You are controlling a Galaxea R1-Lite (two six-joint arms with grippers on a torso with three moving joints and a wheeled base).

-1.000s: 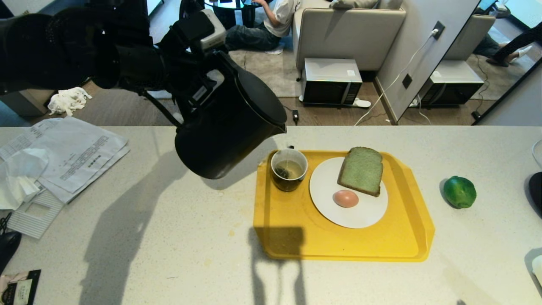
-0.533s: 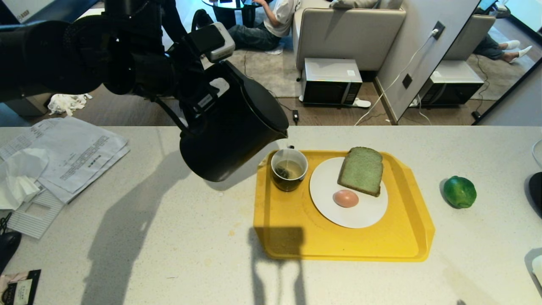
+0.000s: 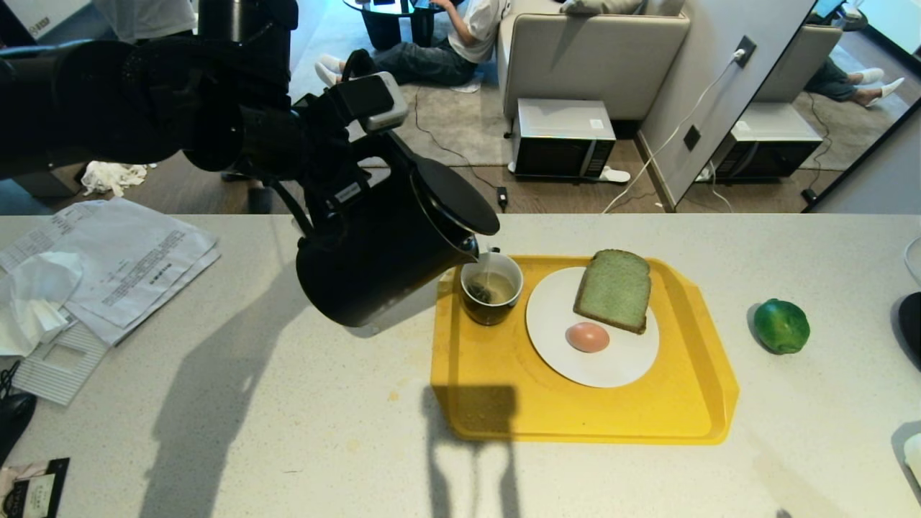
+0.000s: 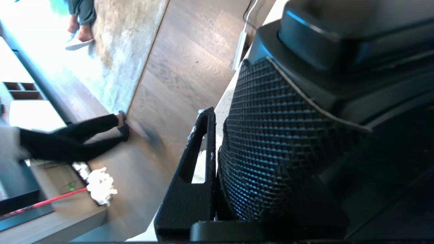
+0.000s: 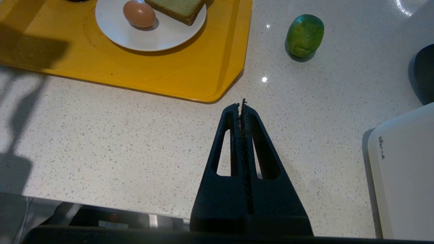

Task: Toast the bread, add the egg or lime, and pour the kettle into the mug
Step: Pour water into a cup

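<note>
black matte cylindrical kettle [image 3: 381,266], clenched by the left gripper [image 3: 338,169], tilts just left of the dark white-lined mug [image 3: 491,288], spout over its rim; right gripper [image 5: 242,105] closed empty, well apart.

Black arm [image 3: 129,101], slotted triangular claw [image 5: 243,105]

Kettle [image 3: 381,266] hides mug [image 3: 491,288] rim's far-left edge.

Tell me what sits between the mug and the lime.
In the head view, the white plate lies between the mug and the lime, carrying the bread and the egg. Then comes the yellow tray's rim and bare counter.
</note>
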